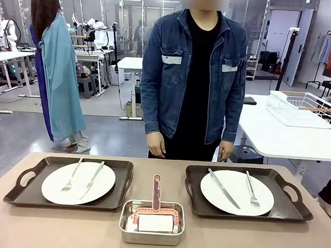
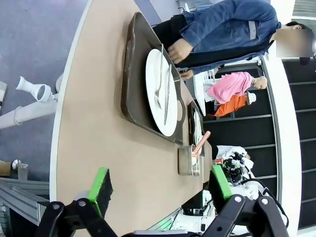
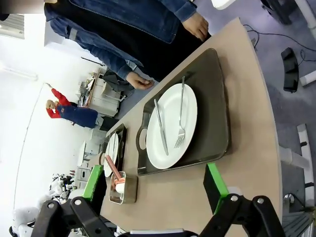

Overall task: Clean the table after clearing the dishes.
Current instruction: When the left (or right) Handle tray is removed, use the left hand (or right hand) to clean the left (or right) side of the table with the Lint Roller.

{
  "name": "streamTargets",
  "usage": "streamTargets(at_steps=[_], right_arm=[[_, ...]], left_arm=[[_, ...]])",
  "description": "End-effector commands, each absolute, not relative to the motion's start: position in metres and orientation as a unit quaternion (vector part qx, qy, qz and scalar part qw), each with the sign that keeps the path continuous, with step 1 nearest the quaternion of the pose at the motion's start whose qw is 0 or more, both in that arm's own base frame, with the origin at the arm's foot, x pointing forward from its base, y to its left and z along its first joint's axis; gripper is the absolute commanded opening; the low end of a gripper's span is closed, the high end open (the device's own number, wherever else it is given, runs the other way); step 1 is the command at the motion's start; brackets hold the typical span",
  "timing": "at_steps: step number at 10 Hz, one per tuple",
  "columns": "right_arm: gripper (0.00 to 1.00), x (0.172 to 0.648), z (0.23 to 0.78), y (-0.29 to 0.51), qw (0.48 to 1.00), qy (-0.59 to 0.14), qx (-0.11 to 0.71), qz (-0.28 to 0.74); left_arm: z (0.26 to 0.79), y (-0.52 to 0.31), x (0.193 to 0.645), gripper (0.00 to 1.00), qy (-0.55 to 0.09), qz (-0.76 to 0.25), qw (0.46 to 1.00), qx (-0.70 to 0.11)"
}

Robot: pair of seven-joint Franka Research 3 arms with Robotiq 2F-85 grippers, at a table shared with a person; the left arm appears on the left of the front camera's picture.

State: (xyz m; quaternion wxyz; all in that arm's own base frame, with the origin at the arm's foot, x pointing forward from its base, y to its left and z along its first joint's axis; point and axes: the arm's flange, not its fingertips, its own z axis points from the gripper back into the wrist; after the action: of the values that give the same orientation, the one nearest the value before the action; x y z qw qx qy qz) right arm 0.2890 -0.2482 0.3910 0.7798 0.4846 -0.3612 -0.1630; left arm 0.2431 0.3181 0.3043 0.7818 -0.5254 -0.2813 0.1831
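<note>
Two trays, two plates, two forks, two knives, one pan, one person: that's the count. On the table [image 1: 63, 230], the left tray [image 1: 117, 177] carries the left plate [image 1: 55, 187], with the left fork [image 1: 72, 175] and left knife [image 1: 92, 181] lying side by side across it. Over on the other side, the right tray [image 1: 195, 185] holds the right plate [image 1: 237, 187], with the right knife [image 1: 224, 189] and right fork [image 1: 251, 189] on top. Both trays sit close to the far edge, their outer handles near the table's sides.

Between them there's a narrow gap, and the pink handle of a scrubber [image 1: 157, 194] pokes into it from the pan [image 1: 150, 239], which sits dead centre, toward the robot's side. Bare tabletop runs either side of the pan, in front of each tray. The person [image 1: 194, 75] stands right at the far edge, behind the gap, hands hanging down.

Left gripper [image 2: 160, 185]: fingers wide apart, nothing between them, hovering over bare table on the near side of the left tray. Right gripper [image 3: 154, 187]: same story, spread wide and empty, above open tabletop short of the right tray.
</note>
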Motion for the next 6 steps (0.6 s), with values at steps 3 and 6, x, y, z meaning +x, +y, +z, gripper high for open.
streamTargets(at_steps=[3, 6], right_arm=[[1.00, 0.2869, 0.3934, -0.2465, 0.783, -0.360, 0.483, -0.156], [1.00, 0.2869, 0.3934, -0.2465, 0.783, -0.360, 0.483, -0.156]], left_arm=[[0.3038, 0.3181, 0.2397, 1.00, -0.282, 0.175, 0.782, -0.527], [0.3038, 0.3181, 0.2397, 1.00, -0.282, 0.175, 0.782, -0.527]])
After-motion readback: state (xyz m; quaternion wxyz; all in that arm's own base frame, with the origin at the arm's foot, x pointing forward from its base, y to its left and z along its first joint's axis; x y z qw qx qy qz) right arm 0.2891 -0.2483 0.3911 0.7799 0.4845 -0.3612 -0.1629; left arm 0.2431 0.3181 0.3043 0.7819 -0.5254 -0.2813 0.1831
